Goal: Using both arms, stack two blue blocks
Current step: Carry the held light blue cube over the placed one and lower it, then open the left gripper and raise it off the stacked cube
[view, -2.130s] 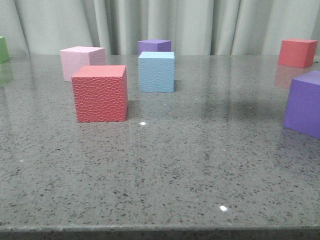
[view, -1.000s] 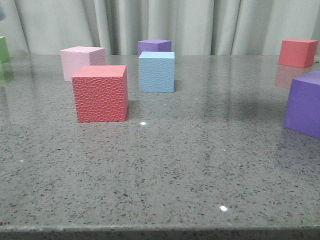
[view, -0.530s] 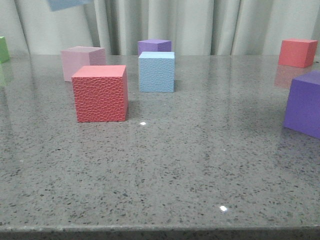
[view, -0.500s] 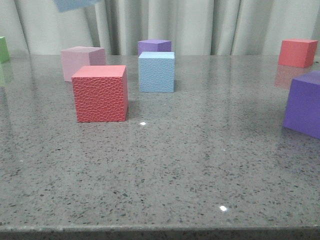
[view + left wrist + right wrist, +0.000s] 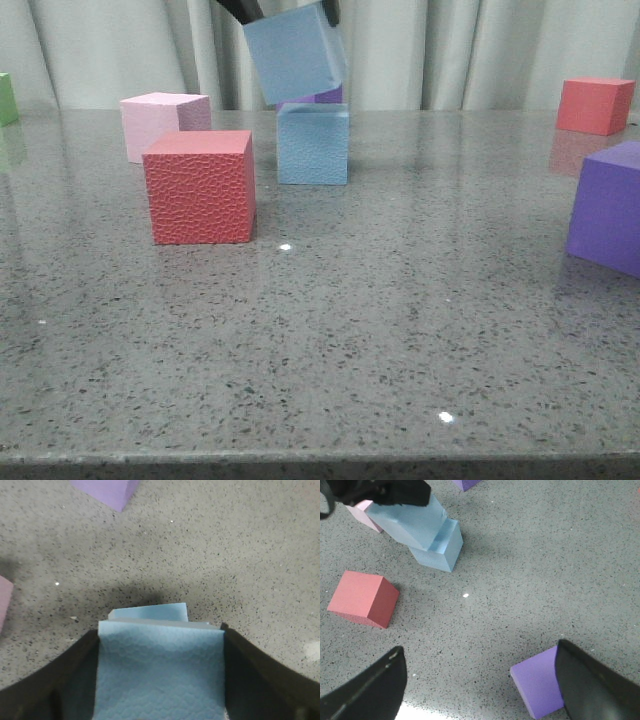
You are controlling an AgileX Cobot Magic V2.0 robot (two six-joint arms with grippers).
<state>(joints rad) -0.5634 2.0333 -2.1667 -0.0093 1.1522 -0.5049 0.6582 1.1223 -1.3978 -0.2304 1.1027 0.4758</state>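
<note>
One pale blue block (image 5: 313, 145) stands on the table behind the middle. The other blue block (image 5: 293, 52) hangs tilted just above it, its lower edge close to the standing block's top. My left gripper (image 5: 285, 14) is shut on this block, with a black finger on each side. In the left wrist view the held block (image 5: 160, 670) fills the space between the fingers (image 5: 60, 680), and the standing block (image 5: 150, 613) peeks out beyond it. My right gripper (image 5: 477, 690) is open and holds nothing, high over the table's right front; its view shows both blocks (image 5: 410, 522) (image 5: 440, 550).
A red pebbled cube (image 5: 200, 188) sits left of the stack, with a pink cube (image 5: 160, 122) behind it. A purple cube (image 5: 328, 96) stands just behind the blue ones. Another purple cube (image 5: 608, 208), a red cube (image 5: 594, 105) and a green cube (image 5: 6, 98) sit at the edges.
The held blue block came in at the top left, then moved right and down until it hung over the standing blue block. Nothing on the table moved.
</note>
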